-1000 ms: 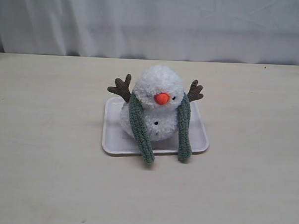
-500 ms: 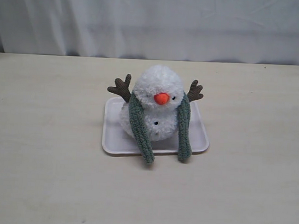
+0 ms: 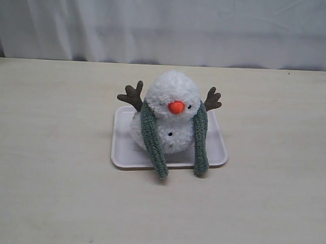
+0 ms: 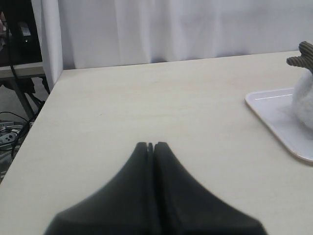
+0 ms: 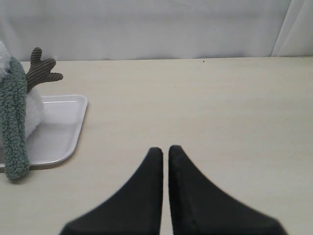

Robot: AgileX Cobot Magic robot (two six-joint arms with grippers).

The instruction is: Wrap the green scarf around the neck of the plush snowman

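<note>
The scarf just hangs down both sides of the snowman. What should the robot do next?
Probably open the right tool and reach for the nearer end of the green scarf, crossing it over the snowman. Both ends dangle uncrossed, and that tool is shut, away from it.

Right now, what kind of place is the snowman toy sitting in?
Probably a robot lab or test bench: a plain pale table backed by a white curtain, tangled cables on the floor beside it, and the plush snowman set on a white tray.
</note>
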